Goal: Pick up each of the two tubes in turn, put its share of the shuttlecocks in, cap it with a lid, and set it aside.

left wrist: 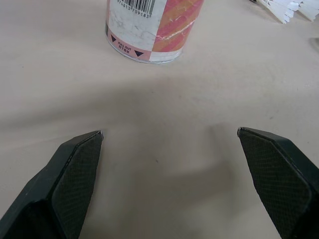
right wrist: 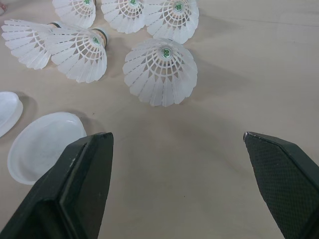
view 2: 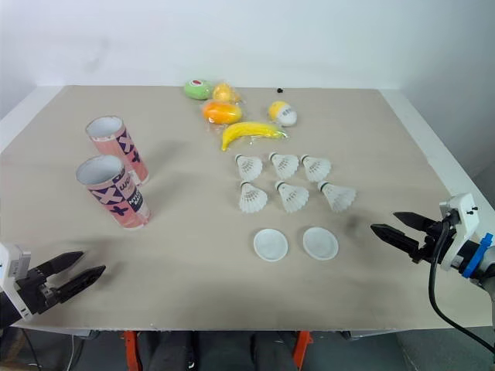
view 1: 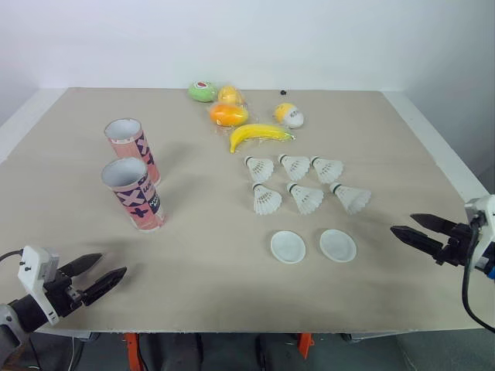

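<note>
Right hand (right wrist: pixel 177 135): two black textured fingers (right wrist: pixel 84 184), spread wide, nothing between them.
Beige desk (right wrist: pixel 214 164): bare under the hand.
White feathered shuttlecocks (right wrist: pixel 160 72): six, lying on the desk. One is nearest the hand, its open feather end facing the camera. The other five are grouped just beyond it.
Round white plastic lids (right wrist: pixel 45 144): two, side by side. One lies just beside a finger, the other is partly cut off.

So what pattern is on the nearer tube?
The nearer tube is pink with dark crosses on white, clearest in the left eye view.

Two open pink tubes (view 1: pixel 133 193) upright at left; six white shuttlecocks (view 1: pixel 305 199) in rows, two lids (view 1: pixel 288 246) nearby.
</note>
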Robot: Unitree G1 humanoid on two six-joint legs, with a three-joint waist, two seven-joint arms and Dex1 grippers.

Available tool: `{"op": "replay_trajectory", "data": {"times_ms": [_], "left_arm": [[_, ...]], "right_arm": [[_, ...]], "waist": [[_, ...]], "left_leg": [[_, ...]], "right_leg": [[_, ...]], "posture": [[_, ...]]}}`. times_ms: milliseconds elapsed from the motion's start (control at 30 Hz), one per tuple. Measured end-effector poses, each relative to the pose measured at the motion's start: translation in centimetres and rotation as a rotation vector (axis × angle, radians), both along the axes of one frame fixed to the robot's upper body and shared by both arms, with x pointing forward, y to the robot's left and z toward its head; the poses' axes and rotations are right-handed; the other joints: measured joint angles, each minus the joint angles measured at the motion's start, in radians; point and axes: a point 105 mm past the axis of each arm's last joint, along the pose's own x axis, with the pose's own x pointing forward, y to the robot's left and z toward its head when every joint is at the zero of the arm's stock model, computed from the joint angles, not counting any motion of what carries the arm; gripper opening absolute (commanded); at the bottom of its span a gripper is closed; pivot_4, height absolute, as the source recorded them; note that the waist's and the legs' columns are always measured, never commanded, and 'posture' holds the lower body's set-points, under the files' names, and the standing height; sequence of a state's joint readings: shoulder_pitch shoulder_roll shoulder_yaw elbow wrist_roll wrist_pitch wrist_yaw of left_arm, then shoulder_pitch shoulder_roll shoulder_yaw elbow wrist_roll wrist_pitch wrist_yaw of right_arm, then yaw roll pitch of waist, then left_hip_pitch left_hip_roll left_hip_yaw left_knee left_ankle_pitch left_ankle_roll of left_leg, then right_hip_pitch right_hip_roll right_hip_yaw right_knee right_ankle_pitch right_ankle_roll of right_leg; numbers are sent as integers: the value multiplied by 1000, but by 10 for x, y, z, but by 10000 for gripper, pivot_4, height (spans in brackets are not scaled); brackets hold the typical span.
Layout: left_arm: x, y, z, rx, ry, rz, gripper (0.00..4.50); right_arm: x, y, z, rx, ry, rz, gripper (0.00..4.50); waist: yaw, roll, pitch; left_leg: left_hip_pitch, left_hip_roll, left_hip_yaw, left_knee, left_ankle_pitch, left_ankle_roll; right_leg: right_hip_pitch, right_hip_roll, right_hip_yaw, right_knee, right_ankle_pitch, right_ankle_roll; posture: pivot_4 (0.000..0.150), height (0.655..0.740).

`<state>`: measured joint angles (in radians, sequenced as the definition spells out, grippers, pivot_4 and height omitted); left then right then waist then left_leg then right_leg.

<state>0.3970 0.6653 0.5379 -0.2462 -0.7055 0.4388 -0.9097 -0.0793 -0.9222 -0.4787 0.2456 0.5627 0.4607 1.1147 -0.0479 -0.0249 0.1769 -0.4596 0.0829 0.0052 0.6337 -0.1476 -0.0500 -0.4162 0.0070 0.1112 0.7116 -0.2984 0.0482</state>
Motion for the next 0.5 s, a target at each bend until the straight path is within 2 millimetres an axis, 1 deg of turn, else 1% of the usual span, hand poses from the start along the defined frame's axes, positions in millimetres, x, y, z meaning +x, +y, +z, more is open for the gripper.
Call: {"op": "replay_trajectory", "data": {"times_ms": [67,100,233,500], "left_arm": [[1,0,0,-2,0,2,45000],[5,-2,3,-7,-9,1,45000],[9,-7,11,-18,-38,-9,45000],[9,-13,12,-39,-30,-7,45000]], "right_arm": [[0,0,0,0,0,0,44733],[0,0,0,-1,-1,1,44733],[1,3,3,-9,-9,12,44733],[3,6,3,-7,-7,21,44733]], "waist": [[0,0,0],[0,0,0],[0,0,0],[0,0,0]], "left_leg": [[0,0,0,0,0,0],[0,0,0,0,0,0],[0,0,0,0,0,0],[0,0,0,0,0,0]], "right_leg": [[0,0,0,0,0,0],[0,0,0,0,0,0],[1,0,0,0,0,0],[1,0,0,0,0,0]], "posture": [[1500,6946],[1500,6946],[1500,6946],[1500,6946]]}}
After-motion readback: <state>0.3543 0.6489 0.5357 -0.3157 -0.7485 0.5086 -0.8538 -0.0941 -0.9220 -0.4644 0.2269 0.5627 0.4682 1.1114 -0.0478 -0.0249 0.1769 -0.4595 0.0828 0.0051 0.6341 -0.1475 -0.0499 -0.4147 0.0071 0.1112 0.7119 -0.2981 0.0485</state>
